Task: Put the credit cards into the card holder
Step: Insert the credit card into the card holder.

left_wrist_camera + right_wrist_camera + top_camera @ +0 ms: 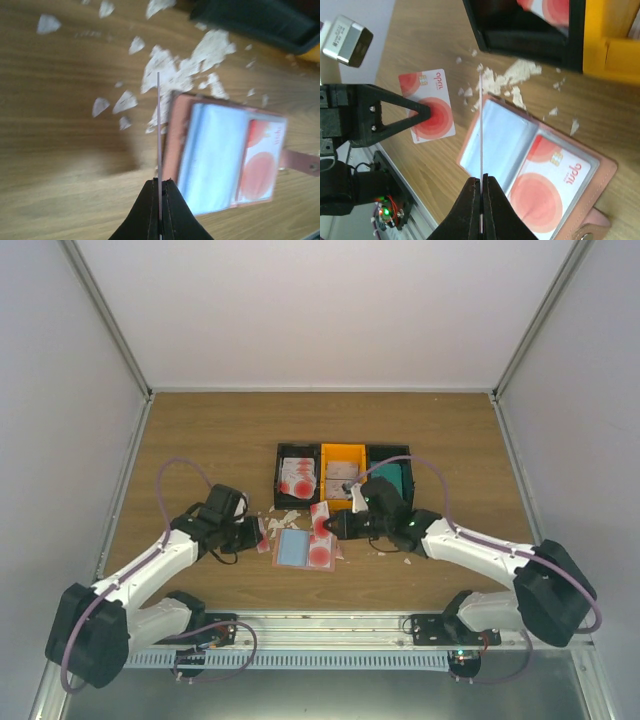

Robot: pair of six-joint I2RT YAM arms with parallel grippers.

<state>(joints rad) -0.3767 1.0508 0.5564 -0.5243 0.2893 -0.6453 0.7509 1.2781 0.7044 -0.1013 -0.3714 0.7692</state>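
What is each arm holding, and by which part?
Left gripper pinches a credit card by one edge; right gripper pinches a second credit card likewise.

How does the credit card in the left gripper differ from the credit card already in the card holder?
The gripped credit card is clamped in the left gripper, beside the card holder; the pocketed credit card lies flat in the open holder's pocket. A finger covers part of the gripped credit card's face; no finger covers the pocketed credit card's. Both are white with red circles and a chip.
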